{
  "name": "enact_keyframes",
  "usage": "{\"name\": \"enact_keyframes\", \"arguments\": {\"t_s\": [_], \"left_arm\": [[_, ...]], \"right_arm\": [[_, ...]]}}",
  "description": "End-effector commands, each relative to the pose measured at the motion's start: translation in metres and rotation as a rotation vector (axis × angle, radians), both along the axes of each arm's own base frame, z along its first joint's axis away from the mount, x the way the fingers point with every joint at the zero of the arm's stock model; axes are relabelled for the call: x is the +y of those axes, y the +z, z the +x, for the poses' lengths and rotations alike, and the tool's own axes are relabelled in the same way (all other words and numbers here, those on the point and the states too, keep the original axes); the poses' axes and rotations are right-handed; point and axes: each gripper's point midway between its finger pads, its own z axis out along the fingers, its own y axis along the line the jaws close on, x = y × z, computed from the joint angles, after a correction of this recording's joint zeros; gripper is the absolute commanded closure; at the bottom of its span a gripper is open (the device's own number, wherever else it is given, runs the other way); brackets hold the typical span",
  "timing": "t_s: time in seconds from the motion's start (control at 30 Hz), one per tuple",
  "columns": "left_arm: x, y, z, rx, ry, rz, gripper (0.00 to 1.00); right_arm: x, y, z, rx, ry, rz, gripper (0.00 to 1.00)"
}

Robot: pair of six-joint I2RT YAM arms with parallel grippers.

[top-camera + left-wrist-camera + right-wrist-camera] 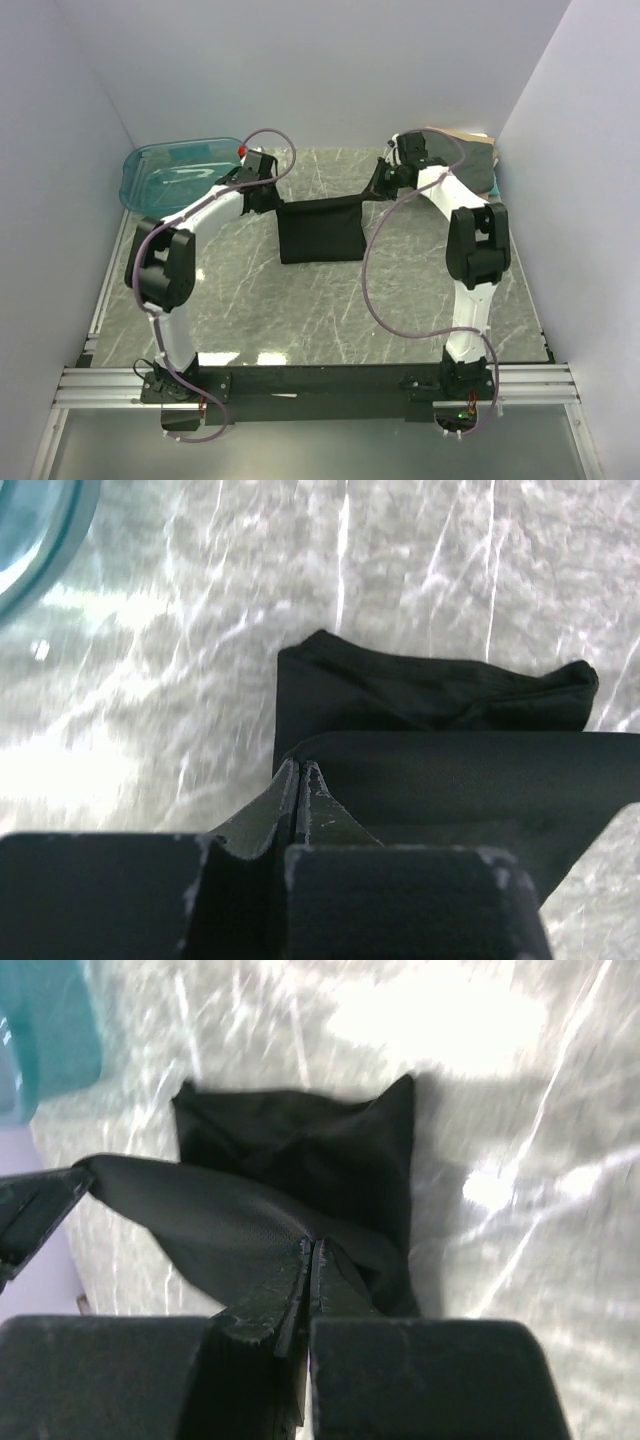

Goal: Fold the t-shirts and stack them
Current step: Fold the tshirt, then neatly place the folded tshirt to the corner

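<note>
Under the fingers, a grey marbled table [330, 310]. Strung between the two fingertip pairs, the black shirt [320, 232]: upper edge lifted and pulled taut, lower part draped onto the table just below the fingers, seemingly doubled into a broad band.

Clamped on that edge by the left gripper [298, 772] at one end and the right gripper [312, 1250] at the other, with the jaws pressed together and only cloth between.

Judged soft, light and limp. Likely to sag wherever unsupported and to slide easily on the smooth stone; nothing in it to break. Best pinched at corners or along a fold edge, both ends level, to keep the layers from slipping apart.

Out past the left fingers, well apart, a teal bin [172, 176]. Behind the right fingers, by the far wall, a pile [472, 152] of other shirts with tan and dark cloth showing, partly hidden by the right arm [478, 245].

Between shirt and pile, only that arm and its looping cable [370, 290] to mind when carrying across.
</note>
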Motion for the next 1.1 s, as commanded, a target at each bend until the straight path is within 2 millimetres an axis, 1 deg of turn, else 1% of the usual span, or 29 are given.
{"name": "enact_keyframes", "arguments": {"t_s": [0.0,0.03,0.07,0.1,0.13,0.17,0.2,0.23,0.3,0.33,0.37,0.4,0.47,0.5,0.53,0.57,0.6,0.63,0.67,0.7,0.73,0.77,0.8,0.87,0.9,0.93,0.97,1.0,1.07], "left_arm": [[0.003,0.013,0.033,-0.065,-0.020,-0.015,0.99],[0.003,0.011,0.036,-0.064,-0.022,-0.021,0.98],[0.002,0.013,0.041,-0.071,-0.029,-0.027,0.96],[0.001,0.006,0.044,-0.058,-0.038,-0.031,0.82],[0.000,0.011,0.050,-0.071,-0.039,-0.038,0.72],[0.000,0.011,0.052,-0.073,-0.046,-0.035,0.54],[0.001,0.010,0.054,-0.068,-0.045,-0.033,0.08],[0.000,0.018,0.058,-0.081,-0.045,-0.037,0.01],[0.002,0.029,0.059,-0.092,-0.047,-0.038,0.01],[0.000,0.034,0.058,-0.104,-0.055,-0.046,0.01],[-0.001,0.038,0.056,-0.111,-0.060,-0.057,0.01],[-0.002,0.054,0.053,-0.141,-0.063,-0.071,0.01],[-0.001,0.057,0.043,-0.148,-0.064,-0.093,0.01],[-0.001,0.074,0.036,-0.181,-0.072,-0.116,0.01],[0.001,0.065,0.026,-0.161,-0.070,-0.119,0.01],[0.002,0.068,0.018,-0.159,-0.062,-0.135,0.01],[0.004,0.083,0.009,-0.187,-0.062,-0.152,0.00],[0.008,0.069,-0.005,-0.158,-0.054,-0.150,0.00],[0.010,0.071,-0.013,-0.159,-0.043,-0.166,0.01],[0.012,0.090,-0.025,-0.205,-0.047,-0.188,0.01],[0.016,0.077,-0.038,-0.192,-0.040,-0.195,0.01],[0.019,0.078,-0.046,-0.202,-0.031,-0.201,0.01],[0.026,0.094,-0.055,-0.242,-0.017,-0.206,0.00],[0.033,0.089,-0.075,-0.218,-0.004,-0.205,0.00],[0.043,0.105,-0.081,-0.268,0.034,-0.199,0.01],[0.048,0.100,-0.091,-0.260,0.048,-0.193,0.01],[0.052,0.101,-0.097,-0.268,0.066,-0.203,0.01],[0.058,0.107,-0.111,-0.299,0.077,-0.213,0.00],[0.065,0.114,-0.124,-0.332,0.106,-0.233,0.01]], "right_arm": [[-0.009,0.010,0.035,-0.078,-0.061,-0.017,1.00],[-0.008,0.010,0.041,-0.095,-0.062,-0.008,1.00],[-0.008,0.002,0.044,-0.082,-0.062,-0.007,1.00],[-0.008,0.000,0.047,-0.080,-0.062,-0.006,0.93],[-0.008,-0.002,0.054,-0.094,-0.057,-0.009,0.68],[-0.008,-0.001,0.057,-0.098,-0.055,-0.014,0.54],[-0.010,0.000,0.060,-0.103,-0.052,-0.021,0.44],[-0.010,0.007,0.064,-0.118,-0.045,-0.029,0.31],[-0.015,0.014,0.065,-0.139,-0.037,-0.064,0.27],[-0.016,0.025,0.061,-0.160,-0.036,-0.075,0.26],[-0.021,0.029,0.059,-0.177,-0.047,-0.096,0.25],[-0.022,0.033,0.056,-0.194,-0.046,-0.103,0.24],[-0.024,0.043,0.041,-0.231,-0.036,-0.118,0.24],[-0.025,0.043,0.036,-0.233,-0.034,-0.127,0.24],[-0.024,0.041,0.024,-0.226,-0.021,-0.138,0.24],[-0.025,0.037,0.018,-0.219,-0.017,-0.150,0.24],[-0.025,0.033,0.012,-0.212,-0.011,-0.163,0.24],[-0.020,0.024,0.001,-0.190,0.010,-0.180,0.24],[-0.018,0.019,-0.004,-0.180,0.019,-0.193,0.24],[-0.019,0.010,-0.010,-0.162,0.022,-0.223,0.24],[-0.012,0.005,-0.016,-0.157,0.045,-0.246,0.24],[-0.011,0.002,-0.018,-0.154,0.049,-0.261,0.24],[-0.009,-0.002,-0.019,-0.148,0.056,-0.275,0.24],[0.001,-0.010,-0.024,-0.137,0.078,-0.295,0.24],[0.002,-0.017,-0.023,-0.125,0.075,-0.307,0.25],[0.001,-0.022,-0.024,-0.117,0.064,-0.329,0.25],[0.005,-0.027,-0.026,-0.111,0.070,-0.339,0.25],[0.006,-0.036,-0.025,-0.094,0.069,-0.351,0.25],[0.004,-0.046,-0.025,-0.073,0.061,-0.381,0.26]]}}
